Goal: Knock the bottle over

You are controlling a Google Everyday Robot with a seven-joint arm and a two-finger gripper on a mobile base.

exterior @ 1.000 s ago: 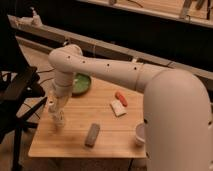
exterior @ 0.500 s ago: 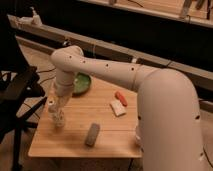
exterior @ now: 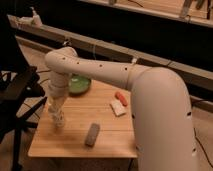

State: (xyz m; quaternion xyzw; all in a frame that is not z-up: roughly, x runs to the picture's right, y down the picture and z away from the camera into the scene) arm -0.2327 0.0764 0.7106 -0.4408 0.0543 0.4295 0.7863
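Plainly, the bulky white robot arm [exterior: 150, 95] fills the right and centre of the frame, bending at an elbow in the upper left and dropping its wrist straight down over the left part of the pale wooden table [exterior: 107, 135]. A moment ago the wrist hung a little higher and nearer the table's left edge; it has since sunk and edged inward, so the gripper [exterior: 57, 118] now sits at centre-left, still well above the tabletop. The small clear plastic bottle with a white cap is visible just beneath the gripper: it stands upright on the table, but it cannot be told whether it is clasped. Whether the pincer is released or clenched cannot be told either. That descent suggests the push is under way or about to land, but the task does not read as done. Smaller things lie apart: a round green bowl [exterior: 80, 85] behind the wrist, a white packet [exterior: 118, 107] with an orange-red piece [exterior: 121, 97] beside it at centre, and a dark grey oblong block [exterior: 92, 134] near the front edge.
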